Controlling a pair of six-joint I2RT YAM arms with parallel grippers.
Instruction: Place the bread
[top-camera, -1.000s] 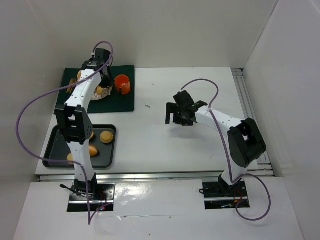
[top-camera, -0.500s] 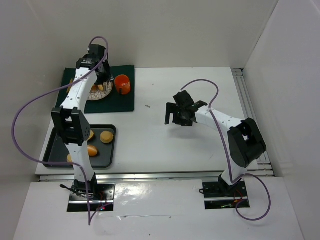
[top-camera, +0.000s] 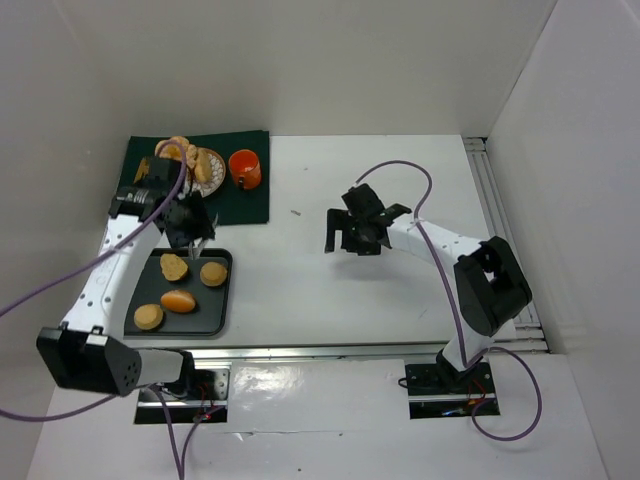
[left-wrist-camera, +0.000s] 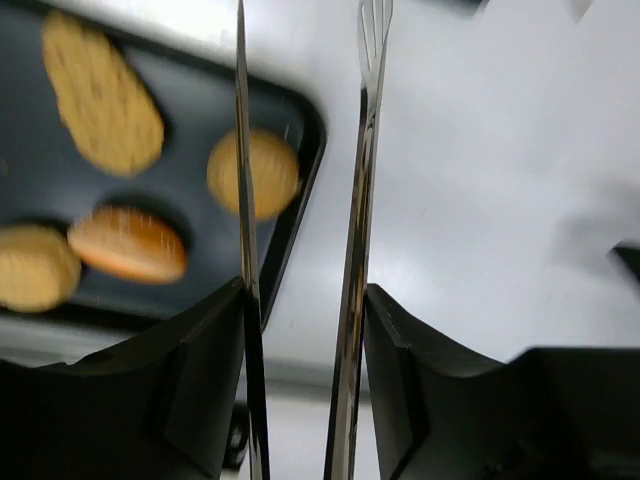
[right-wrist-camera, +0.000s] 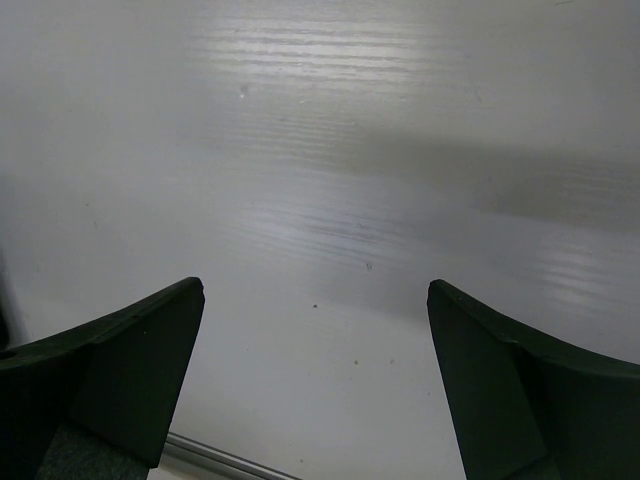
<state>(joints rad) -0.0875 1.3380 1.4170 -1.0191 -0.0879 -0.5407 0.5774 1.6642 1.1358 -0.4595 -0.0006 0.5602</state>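
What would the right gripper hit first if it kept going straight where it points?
Most likely the table. Between the open fingers of the right gripper, its wrist camera shows only bare white surface. How far off is unclear.

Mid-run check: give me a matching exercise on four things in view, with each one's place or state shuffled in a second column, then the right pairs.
Things:
1. orange cup
2. black tray
3. left gripper
4. right gripper

Place or state:
A. jaws open above the bare white table
B. has four bread rolls in it
C. jaws closed on metal tongs
D. stands on the green cloth

Pairs: 1-D, 2-B, 3-C, 4-A
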